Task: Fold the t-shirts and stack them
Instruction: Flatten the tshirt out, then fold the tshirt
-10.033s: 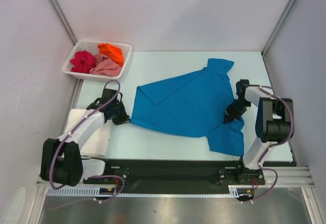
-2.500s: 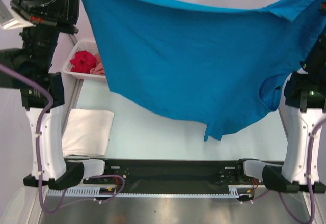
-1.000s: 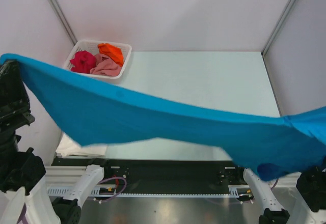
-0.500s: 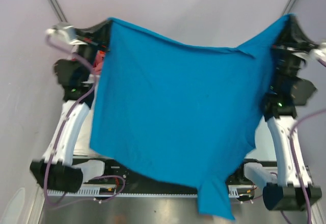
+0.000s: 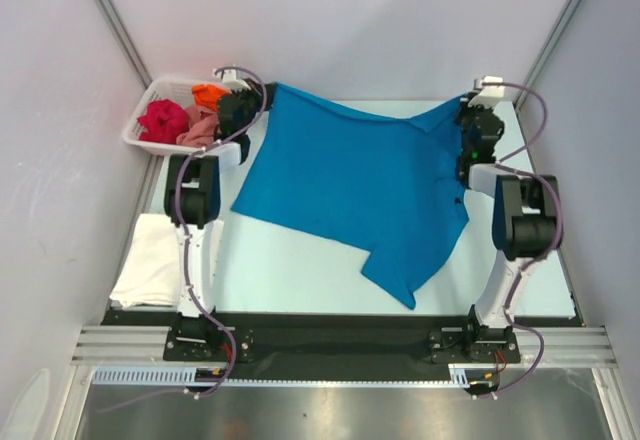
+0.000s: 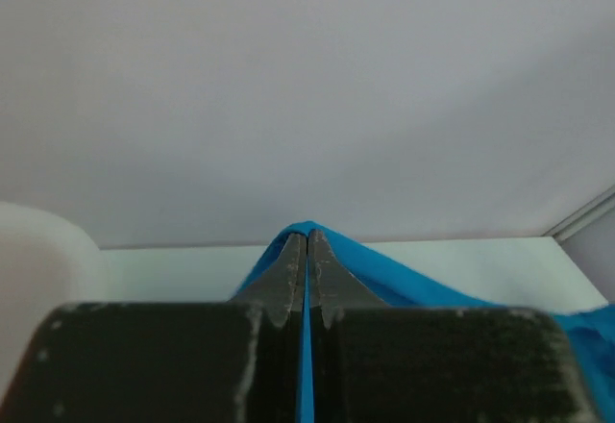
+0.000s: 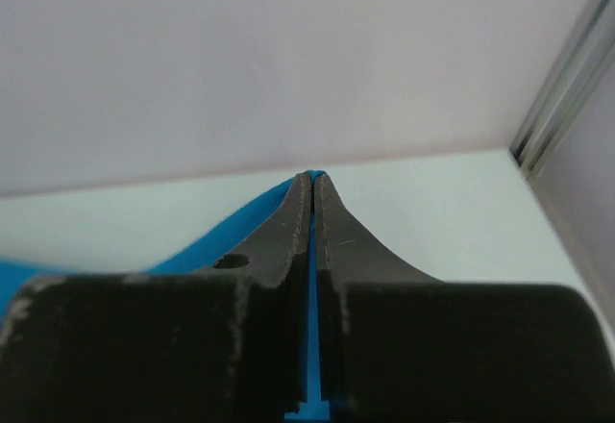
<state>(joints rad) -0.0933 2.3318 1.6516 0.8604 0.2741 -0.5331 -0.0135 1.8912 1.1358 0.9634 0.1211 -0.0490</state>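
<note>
Blue t-shirt spread on the tabletop, extending between and nearward from both jaws. Left jaws pinch its far left corner; right jaws pinch its far right corner.

**Item count: 9 tot.**

Shirts x5: 1 blue shirt, 1 white shirt, 1 red shirt, 1 orange shirt, 1 pink shirt. Split: 3 in basket, 2 on table. Baskets x1. Tables x1. Robot arms x2: left arm & right arm.
</note>
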